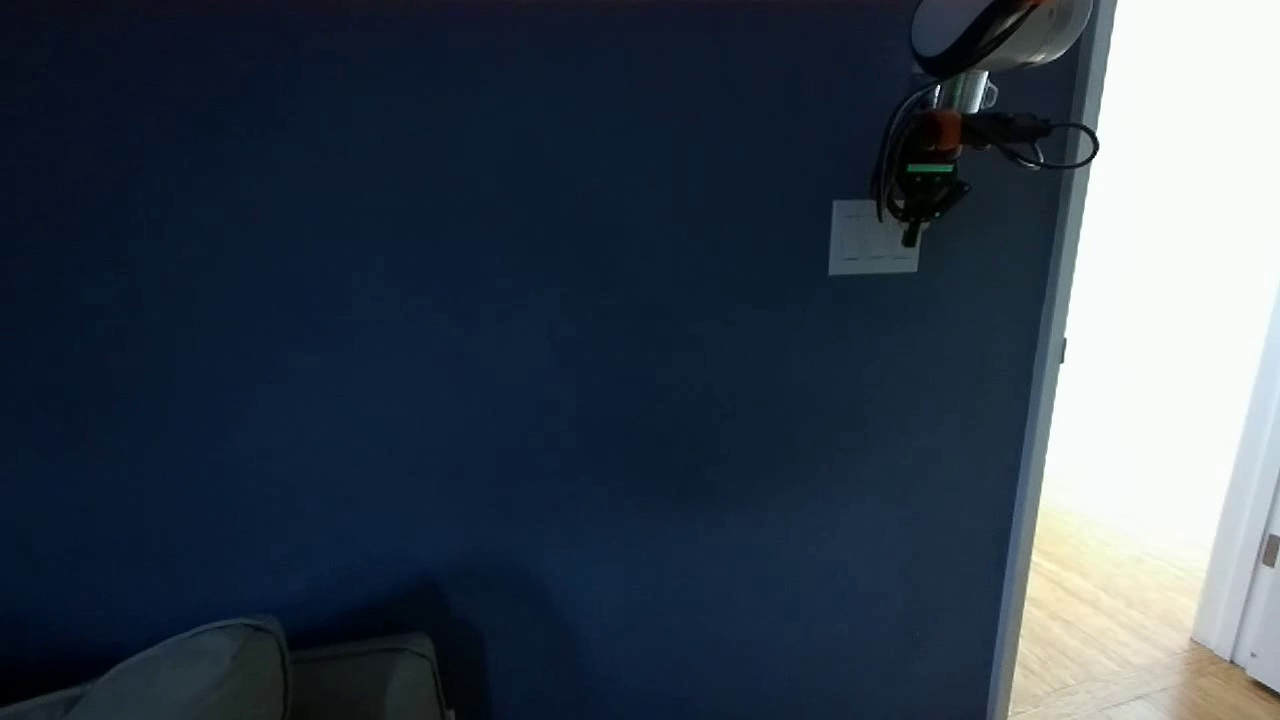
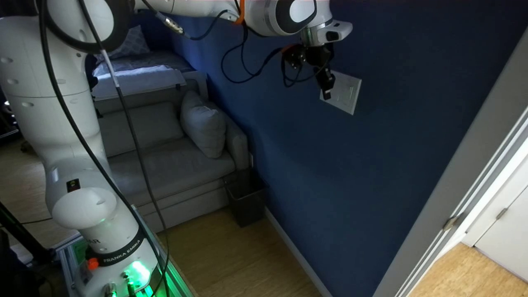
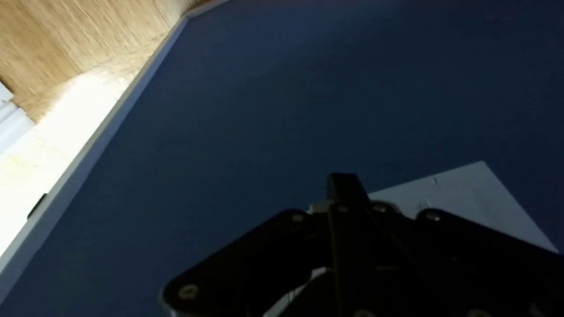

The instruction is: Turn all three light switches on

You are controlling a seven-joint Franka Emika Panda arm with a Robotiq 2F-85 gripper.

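The three light switches [image 1: 852, 238] sit side by side in a pale grey-white wall plate [image 1: 845, 268] on the dark blue wall. The plate also shows in an exterior view [image 2: 350, 97] and in the wrist view [image 3: 478, 180], partly behind the gripper. My black gripper [image 1: 910, 235] points downward in front of the plate's right part and covers part of the right switch. Its fingers are together and hold nothing, as the wrist view shows at the tip [image 3: 345, 187]. The tip also shows in an exterior view [image 2: 326, 95]. I cannot tell whether it touches a switch. The switch positions are too dim to read.
A pale door frame [image 1: 1040, 430] and bright doorway stand to the right of the plate. Black cables [image 2: 247, 78] hang from the wrist. A grey sofa [image 2: 173, 165] and a dark bin [image 2: 247, 202] stand along the wall below.
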